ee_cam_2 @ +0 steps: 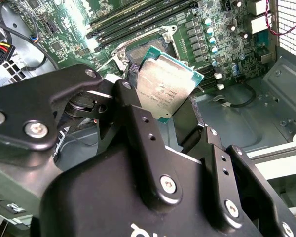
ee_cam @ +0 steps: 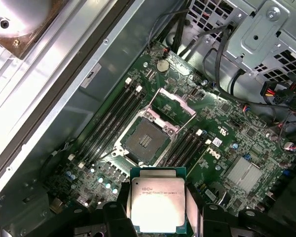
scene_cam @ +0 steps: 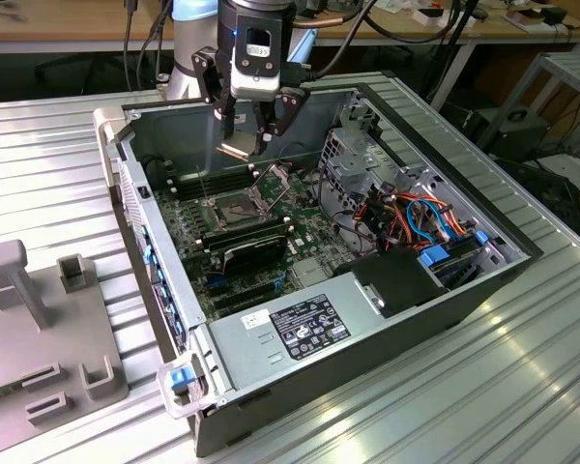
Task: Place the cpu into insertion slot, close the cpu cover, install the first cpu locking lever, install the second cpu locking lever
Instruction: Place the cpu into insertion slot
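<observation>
My gripper (scene_cam: 244,135) hangs above the open computer case, shut on the cpu (scene_cam: 237,149), a flat square chip with a silvery top. In the first wrist view the cpu (ee_cam: 158,200) sits between the black fingers (ee_cam: 114,217), offset from the insertion slot (ee_cam: 147,140), a square socket with a dark centre on the green board. The cpu cover (ee_cam: 171,106), a silvery frame, stands flipped open at the slot's far side. In the second wrist view the cpu (ee_cam_2: 165,86) hides part of the slot (ee_cam_2: 147,48). The exterior view has the slot (scene_cam: 234,206) below the gripper.
Long black memory slots (ee_cam: 111,121) flank the socket on both sides. A metal drive cage (scene_cam: 362,159), coloured cables (scene_cam: 420,217) and a black cover (scene_cam: 367,290) fill the case toward the exterior view's right. The case wall (scene_cam: 174,130) rises behind. A grey fixture (scene_cam: 39,319) lies outside.
</observation>
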Tool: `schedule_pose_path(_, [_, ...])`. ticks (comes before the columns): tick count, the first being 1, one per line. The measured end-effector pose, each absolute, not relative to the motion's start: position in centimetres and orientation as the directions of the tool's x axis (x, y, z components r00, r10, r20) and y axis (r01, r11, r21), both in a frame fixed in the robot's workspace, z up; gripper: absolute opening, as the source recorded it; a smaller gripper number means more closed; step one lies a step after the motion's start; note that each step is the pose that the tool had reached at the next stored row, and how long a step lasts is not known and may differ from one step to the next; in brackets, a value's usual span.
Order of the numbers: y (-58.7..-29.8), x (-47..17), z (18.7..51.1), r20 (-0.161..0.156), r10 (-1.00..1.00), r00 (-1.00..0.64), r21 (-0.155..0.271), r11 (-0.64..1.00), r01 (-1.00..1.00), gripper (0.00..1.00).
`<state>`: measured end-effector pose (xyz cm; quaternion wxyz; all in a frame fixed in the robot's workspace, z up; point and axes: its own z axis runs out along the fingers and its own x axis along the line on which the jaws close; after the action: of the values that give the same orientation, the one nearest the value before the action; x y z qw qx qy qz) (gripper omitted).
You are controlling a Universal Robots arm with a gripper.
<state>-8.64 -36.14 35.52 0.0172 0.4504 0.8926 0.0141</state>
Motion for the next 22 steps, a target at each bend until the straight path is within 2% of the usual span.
schedule_pose_path(11, [-35.86, -8.55, 35.51, -0.018, 0.81, -0.587, 0.041, 0.587, 0.809, 0.53])
schedule_pose_path(22, [-35.33, -8.08, 35.32, -0.018, 0.878, -0.478, 0.041, 0.478, 0.877, 0.53])
